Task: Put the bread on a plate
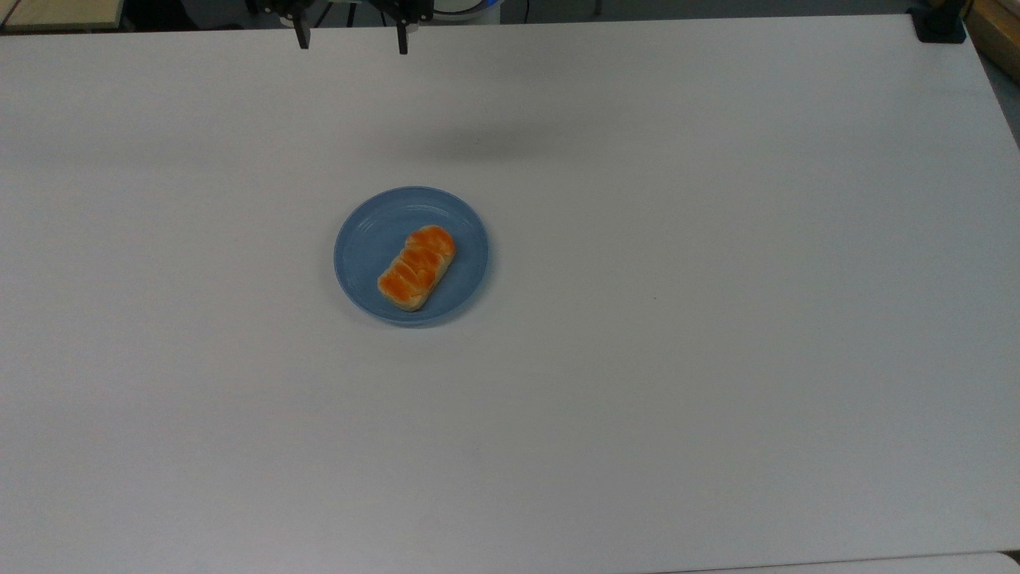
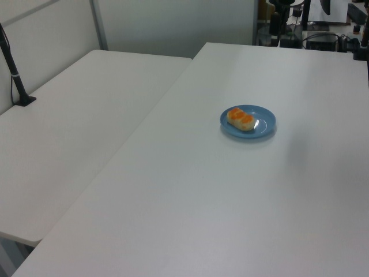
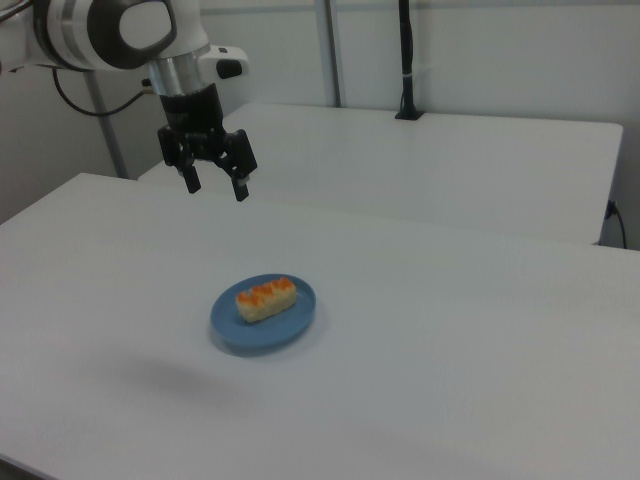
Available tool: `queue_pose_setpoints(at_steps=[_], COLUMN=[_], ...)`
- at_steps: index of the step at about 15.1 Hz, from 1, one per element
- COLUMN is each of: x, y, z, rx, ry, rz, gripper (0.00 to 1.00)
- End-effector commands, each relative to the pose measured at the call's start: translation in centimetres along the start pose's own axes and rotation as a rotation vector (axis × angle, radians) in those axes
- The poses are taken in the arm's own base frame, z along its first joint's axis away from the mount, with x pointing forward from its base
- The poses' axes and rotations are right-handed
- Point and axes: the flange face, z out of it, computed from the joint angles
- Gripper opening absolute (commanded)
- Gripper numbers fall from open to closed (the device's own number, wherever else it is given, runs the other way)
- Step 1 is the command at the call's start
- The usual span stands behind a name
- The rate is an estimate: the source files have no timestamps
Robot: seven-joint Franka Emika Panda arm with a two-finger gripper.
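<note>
Nearest me in the right view lay the broad white laminate table (image 3: 480, 380). On it sat the round light-blue plate with a shallow raised rim (image 3: 228, 327), well in from every edge. That left plenty of bare surface all round, which I took to be why it had been chosen as the drop spot.

The small oblong bread roll, glossy orange and ridged on top with pale cream sides (image 3: 266, 298), rested flat inside the plate (image 1: 366, 239). In the top view the bread (image 1: 416, 267) lay on a diagonal and sat a little toward the top view's right of the plate's middle, wholly within the rim. I judged the placing as good as done.

Farther off and high above the table hung the black two-finger gripper (image 3: 213, 182), fingers (image 3: 240, 187) spread wide and carrying nothing. It was well apart from the bread, so nothing could nudge the bread off.
</note>
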Motion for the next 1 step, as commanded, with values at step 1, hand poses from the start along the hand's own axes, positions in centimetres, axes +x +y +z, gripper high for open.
queue_pose_setpoints(at_steps=[1], x=[-0.91], y=[0.39], z=[-0.38], rx=[0.02], ry=[0.002], rz=[-0.009], gripper=[1.0])
